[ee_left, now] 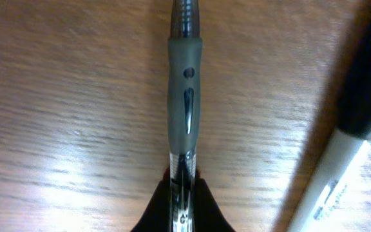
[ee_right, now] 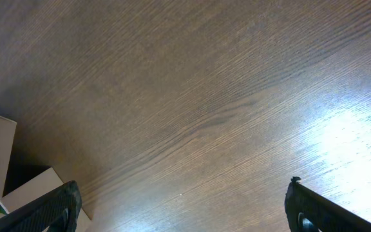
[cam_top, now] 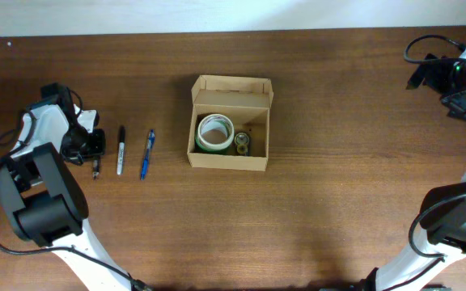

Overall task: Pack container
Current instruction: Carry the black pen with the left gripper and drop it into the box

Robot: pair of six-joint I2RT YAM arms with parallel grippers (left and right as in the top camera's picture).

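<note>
The box (cam_top: 226,159) sits near the middle of the desk (cam_top: 338,202), between the two sets of fingers and somewhat nearer the left ones. It is plain tan cardboard, small and rectangular, and its hinged lid stands open on the side away from the robot. Inside, a roll of tape (cam_top: 214,132) with a green rim lies flat in the half nearer the left fingers. Just beside it is a small dark round item (cam_top: 242,142) that is too small to identify.

So the packing looks partly done: two things are in, three writing tools are out on the desk, and the lid is not yet shut.

The left fingers (cam_top: 94,155) are closed around a grey-gripped pen (ee_left: 184,96), clamping its barrel below the rubber sleeve. Whether the pen has left the wood cannot be told. A black-capped white marker (cam_top: 120,149) lies just beside them on the box side, with a blue pen (cam_top: 146,153) next to it, both roughly parallel to the held pen.

The right fingers (cam_top: 462,103) are spread wide and hold nothing, well apart from the box at the far edge of the desk.
</note>
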